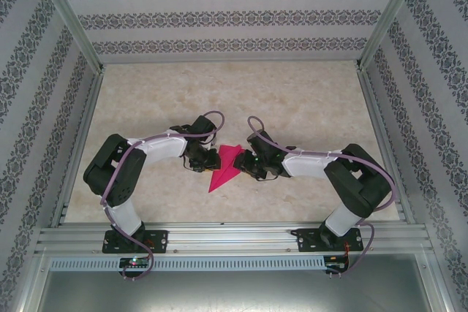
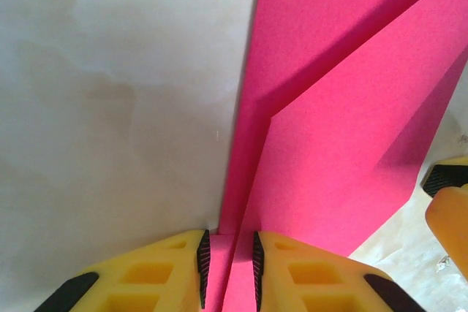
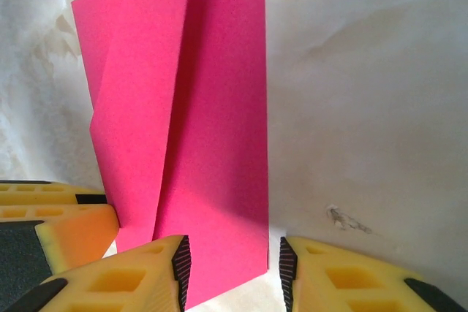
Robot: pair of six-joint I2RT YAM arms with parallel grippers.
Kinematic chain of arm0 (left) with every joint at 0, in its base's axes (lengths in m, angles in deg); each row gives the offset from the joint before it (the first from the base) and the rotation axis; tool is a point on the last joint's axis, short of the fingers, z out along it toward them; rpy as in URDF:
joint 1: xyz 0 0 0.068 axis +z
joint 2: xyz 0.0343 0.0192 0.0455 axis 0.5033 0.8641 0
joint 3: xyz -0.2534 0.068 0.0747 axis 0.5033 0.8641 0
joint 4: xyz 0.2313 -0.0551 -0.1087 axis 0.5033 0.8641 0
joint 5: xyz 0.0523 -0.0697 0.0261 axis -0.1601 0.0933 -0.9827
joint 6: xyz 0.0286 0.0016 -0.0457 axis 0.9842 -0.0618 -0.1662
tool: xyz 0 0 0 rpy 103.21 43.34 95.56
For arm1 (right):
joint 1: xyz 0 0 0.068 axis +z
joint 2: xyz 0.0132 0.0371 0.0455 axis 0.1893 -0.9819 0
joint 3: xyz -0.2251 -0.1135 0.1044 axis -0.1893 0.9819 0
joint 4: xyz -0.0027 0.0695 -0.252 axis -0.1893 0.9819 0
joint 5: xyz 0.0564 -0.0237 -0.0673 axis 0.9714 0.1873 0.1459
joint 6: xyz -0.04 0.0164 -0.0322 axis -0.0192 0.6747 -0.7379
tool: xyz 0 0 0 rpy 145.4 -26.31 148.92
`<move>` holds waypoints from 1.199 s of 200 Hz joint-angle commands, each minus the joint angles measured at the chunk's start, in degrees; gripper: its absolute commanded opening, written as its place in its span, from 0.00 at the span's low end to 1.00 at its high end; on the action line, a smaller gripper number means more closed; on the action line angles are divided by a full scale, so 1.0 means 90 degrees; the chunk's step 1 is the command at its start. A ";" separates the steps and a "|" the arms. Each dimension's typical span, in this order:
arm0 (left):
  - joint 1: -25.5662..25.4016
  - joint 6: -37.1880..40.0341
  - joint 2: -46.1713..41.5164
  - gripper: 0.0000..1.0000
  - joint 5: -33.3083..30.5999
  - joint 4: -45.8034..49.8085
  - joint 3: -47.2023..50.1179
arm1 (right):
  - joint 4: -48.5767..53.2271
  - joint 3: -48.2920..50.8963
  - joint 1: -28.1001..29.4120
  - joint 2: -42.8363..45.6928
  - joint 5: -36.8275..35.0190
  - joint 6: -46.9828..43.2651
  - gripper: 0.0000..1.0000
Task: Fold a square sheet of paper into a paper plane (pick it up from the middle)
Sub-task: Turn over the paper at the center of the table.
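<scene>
Because the part-folded sheet of paper (image 1: 225, 169) lies mid-frame on the bench (image 1: 292, 93) between both hands, an uneven tug could skew the crease or tear it. The left hand (image 2: 229, 253) is narrow over a folded edge; whether it pinches, I cannot tell. The right hand (image 3: 230, 261) stands wider, astride a corner, unclamped. One sheet, two hands, one bench.

We are looking down from above and behind both arms, facing the far wall, far enough back to be taking in the whole bench (image 1: 292, 93) with the bases along the bottom. From the left wrist we are peering close past the left hand (image 2: 229, 257) down onto the bench; from the right wrist, equally close past the right hand (image 3: 234, 268). All three views are sharing the pink paper (image 1: 227, 167), and each wrist view is catching the other hand at its edge.
</scene>
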 commanded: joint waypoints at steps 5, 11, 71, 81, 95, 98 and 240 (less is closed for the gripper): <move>0.0014 0.0129 0.0140 0.25 -0.0102 0.0185 -0.0111 | -0.0650 -0.0029 0.0027 -0.0363 0.0086 0.0175 0.39; 0.0012 0.0127 0.0166 0.25 -0.0100 0.0185 -0.0110 | -0.0712 -0.0014 0.0031 -0.0377 0.0092 0.0171 0.39; 0.0008 0.0141 0.0262 0.21 -0.0054 0.0185 -0.0123 | -0.1267 0.0136 0.0040 -0.0313 0.0152 0.0266 0.29; 0.0013 0.0137 0.0275 0.20 -0.0026 0.0175 -0.0127 | -0.1269 0.0128 0.0047 -0.0323 0.0152 0.0267 0.29; 0.0014 0.0137 0.0294 0.20 -0.0013 0.0175 -0.0123 | -0.1319 0.0117 0.0051 -0.0337 0.0191 0.0265 0.29; 0.0012 0.0137 0.0295 0.20 0.0000 0.0168 -0.0121 | -0.1339 0.0124 0.0054 -0.0336 0.0198 0.0257 0.29; 0.0010 0.0162 0.0368 0.18 0.0074 0.0205 -0.0152 | 0.0494 -0.0146 0.0109 0.0383 -0.0705 -0.0134 0.35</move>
